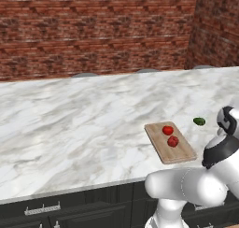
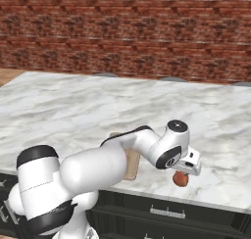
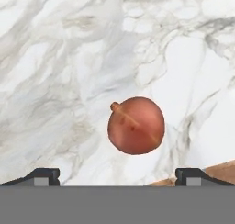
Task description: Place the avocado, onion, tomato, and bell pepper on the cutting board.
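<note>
A: Reading left to right in the left base view, we see the veined white marble counter [image 1: 70, 115], smooth and glossy, backed by a rough red brick wall [image 1: 93, 31]. Then comes the cutting board [image 1: 170, 142], a flat light-brown wooden slab with visible grain, carrying two small red round items, one [image 1: 168, 130] behind the other [image 1: 173, 141]. Past the board lies the avocado [image 1: 199, 121], a small dark green oval resting on bare marble.

B: And the onion [image 3: 136, 125]?

A: In the hand view it sits on the counter centred between the two fingertips [image 3: 43, 176]; in the right base view it shows just below the gripper [image 2: 188, 168], near the counter's front edge. It is a coppery-pink ball with a short stem nub at upper left and a faint streak across its skin.

B: How do we judge it will handle?

A: We take it as firm, fairly light and smooth-skinned, so liable to roll or slip. We would close across its widest middle, clear of the nub.

B: State of the claw?

A: Jaws spread fully wide, holding nothing, poised over the onion.
</note>
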Motion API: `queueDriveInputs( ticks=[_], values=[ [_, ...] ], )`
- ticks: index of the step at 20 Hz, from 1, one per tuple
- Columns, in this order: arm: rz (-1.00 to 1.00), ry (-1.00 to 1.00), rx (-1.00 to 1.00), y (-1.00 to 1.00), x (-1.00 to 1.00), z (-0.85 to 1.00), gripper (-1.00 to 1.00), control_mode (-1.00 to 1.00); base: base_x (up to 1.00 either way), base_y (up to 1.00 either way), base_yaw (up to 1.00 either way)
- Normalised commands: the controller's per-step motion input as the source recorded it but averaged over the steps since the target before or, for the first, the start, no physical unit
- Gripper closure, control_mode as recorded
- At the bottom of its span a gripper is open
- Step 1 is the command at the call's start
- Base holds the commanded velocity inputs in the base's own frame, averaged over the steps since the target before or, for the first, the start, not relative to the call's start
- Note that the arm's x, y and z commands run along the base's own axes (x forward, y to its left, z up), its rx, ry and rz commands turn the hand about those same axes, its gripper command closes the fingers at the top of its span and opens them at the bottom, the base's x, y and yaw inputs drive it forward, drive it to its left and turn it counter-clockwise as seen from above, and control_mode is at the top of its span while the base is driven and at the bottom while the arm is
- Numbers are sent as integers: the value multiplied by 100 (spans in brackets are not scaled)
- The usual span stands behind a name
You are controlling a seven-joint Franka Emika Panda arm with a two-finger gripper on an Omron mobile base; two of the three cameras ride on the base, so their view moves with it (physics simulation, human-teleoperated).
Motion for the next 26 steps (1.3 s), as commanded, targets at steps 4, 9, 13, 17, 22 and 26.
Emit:
queueDriveInputs(
  ticks=[4, 9, 13, 17, 22, 26],
  values=[
    [8, 5, 0, -5, 22, -13, -100, -100, 0, 0, 0],
    [9, 3, 0, -19, 12, -8, -100, -100, 0, 0, 0],
    [9, 5, 0, -19, 2, -17, -100, -100, 0, 0, 0],
    [8, 8, -1, -10, 0, -30, -100, -100, 0, 0, 0],
    [7, 10, -1, -1, 3, -35, -100, -100, 0, 0, 0],
    [7, 7, 0, -2, 6, -27, -100, -100, 0, 0, 0]
  ],
)
